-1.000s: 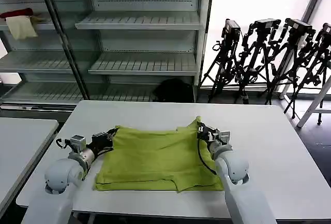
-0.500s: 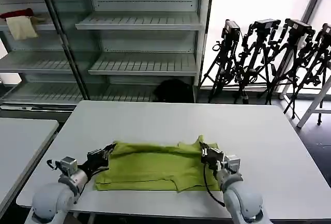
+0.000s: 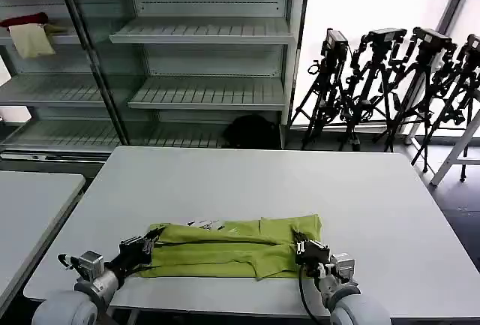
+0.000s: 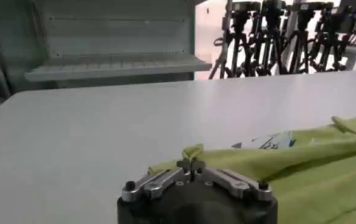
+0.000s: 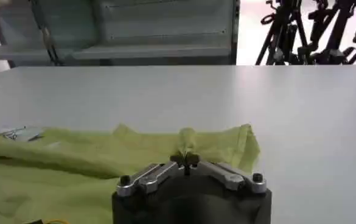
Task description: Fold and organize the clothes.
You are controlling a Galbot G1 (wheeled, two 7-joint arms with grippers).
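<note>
Soft lime-green T-shirt [image 3: 232,248], probably light and floppy; left gripper [image 3: 147,244] and right gripper [image 3: 301,248] each pinch its folded edge.

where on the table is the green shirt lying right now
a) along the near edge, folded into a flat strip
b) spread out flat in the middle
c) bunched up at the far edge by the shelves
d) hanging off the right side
a: the green shirt lies as a long folded strip by the near edge of the table, with the left gripper and right gripper pinching its ends.
</note>
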